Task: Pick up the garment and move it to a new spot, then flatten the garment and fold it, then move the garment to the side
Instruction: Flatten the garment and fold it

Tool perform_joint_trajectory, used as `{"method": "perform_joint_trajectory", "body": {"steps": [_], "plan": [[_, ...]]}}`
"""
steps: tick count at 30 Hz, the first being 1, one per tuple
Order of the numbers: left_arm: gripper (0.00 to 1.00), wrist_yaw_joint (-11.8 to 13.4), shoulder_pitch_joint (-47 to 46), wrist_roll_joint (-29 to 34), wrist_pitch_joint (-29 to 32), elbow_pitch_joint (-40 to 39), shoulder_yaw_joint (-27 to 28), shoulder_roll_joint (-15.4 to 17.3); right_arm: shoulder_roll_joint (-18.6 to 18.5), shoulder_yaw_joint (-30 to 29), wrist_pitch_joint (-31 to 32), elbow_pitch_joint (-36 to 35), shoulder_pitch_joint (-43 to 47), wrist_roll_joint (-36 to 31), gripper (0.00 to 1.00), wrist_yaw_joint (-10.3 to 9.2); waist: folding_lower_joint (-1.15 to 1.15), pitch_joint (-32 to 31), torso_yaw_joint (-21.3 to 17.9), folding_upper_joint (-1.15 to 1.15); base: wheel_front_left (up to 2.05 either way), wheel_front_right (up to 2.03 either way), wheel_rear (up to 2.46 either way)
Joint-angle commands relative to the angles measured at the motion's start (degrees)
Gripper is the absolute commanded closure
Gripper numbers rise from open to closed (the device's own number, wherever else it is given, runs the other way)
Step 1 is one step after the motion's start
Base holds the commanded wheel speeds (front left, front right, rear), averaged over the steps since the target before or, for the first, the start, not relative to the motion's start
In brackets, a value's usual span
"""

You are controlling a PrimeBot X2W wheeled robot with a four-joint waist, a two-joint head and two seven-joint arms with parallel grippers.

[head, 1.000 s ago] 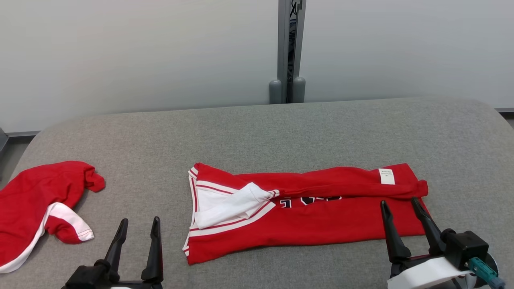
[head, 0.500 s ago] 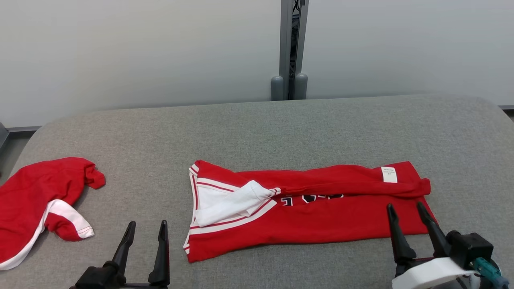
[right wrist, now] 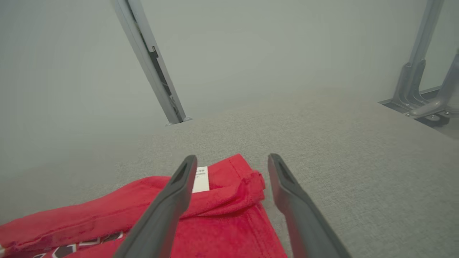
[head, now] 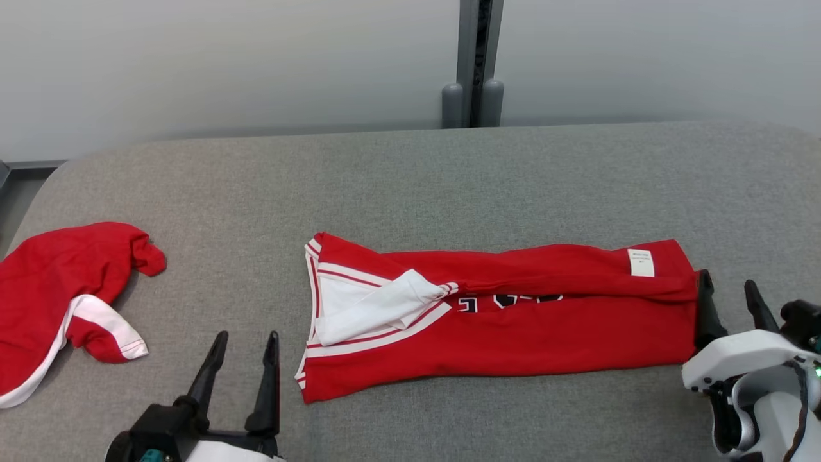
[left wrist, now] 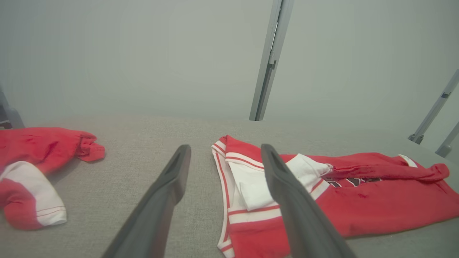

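Note:
The garment (head: 513, 327) is a red top with white trim, folded into a long band across the middle of the grey table (head: 410, 186); its white label (head: 641, 262) lies near the right end. It also shows in the left wrist view (left wrist: 376, 200) and the right wrist view (right wrist: 215, 222). My left gripper (head: 245, 343) stands open near the front edge, just left of the garment's collar end, holding nothing. My right gripper (head: 728, 289) is open at the garment's right end, its left finger at the cloth's edge, nothing between the jaws.
A second red and white garment (head: 58, 301) lies crumpled at the table's far left edge (left wrist: 32, 172). A grey post (head: 474, 64) stands against the pale wall behind the table. Metal frame feet (right wrist: 419, 100) show beyond the table's right side.
The head camera has shifted. My right gripper has moved right, from over the garment's lower right corner to its right end. My left gripper has edged right toward the collar end. Both stayed open.

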Motion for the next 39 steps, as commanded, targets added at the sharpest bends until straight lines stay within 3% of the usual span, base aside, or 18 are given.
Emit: {"method": "perform_joint_trajectory", "body": {"steps": [1,10,23,24,26,31,39], "plan": [[0.0,0.0,-1.4,0.3,-0.1,-0.3,0.7,0.3,-0.8,-1.0,-0.1,2.4,-2.0,-1.1,0.0,0.01,0.0,1.8,0.9,0.0,0.0,0.0,0.0],[0.0,-1.6,-4.6,2.0,-0.1,-0.4,4.4,0.3,-1.8,-6.7,-0.1,19.6,-12.6,-6.8,0.0,0.01,0.0,6.6,1.8,0.0,0.0,0.0,0.0],[0.0,-2.4,-7.3,3.1,-0.1,-0.9,8.3,0.2,-0.9,-10.1,-0.1,31.7,-17.8,-9.8,0.02,-0.01,0.0,8.3,1.1,0.0,0.0,0.0,0.0],[0.0,-2.4,-7.4,3.1,-0.1,-0.9,8.4,0.2,-0.7,-10.1,-0.1,32.1,-17.9,-9.8,0.5,-0.01,0.0,8.2,1.1,0.0,0.0,0.0,0.0],[0.0,-2.4,-7.2,3.1,-0.1,-0.8,8.5,0.2,-0.2,-9.9,-0.1,33.0,-18.1,-9.6,1.0,-0.01,0.0,8.0,1.1,0.0,0.0,0.0,0.0],[0.0,-2.6,-6.9,2.8,-0.1,-0.6,8.6,0.2,-0.6,-9.5,-0.1,32.5,-18.5,-8.9,1.0,-0.02,0.0,7.5,1.2,0.0,0.0,0.0,0.0],[0.0,-2.8,-6.6,3.1,-0.1,-0.7,9.1,0.2,-5.2,-10.1,-0.1,28.2,-17.6,-8.2,1.0,-0.02,0.0,7.0,0.9,0.0,0.0,0.0,0.0]]}}
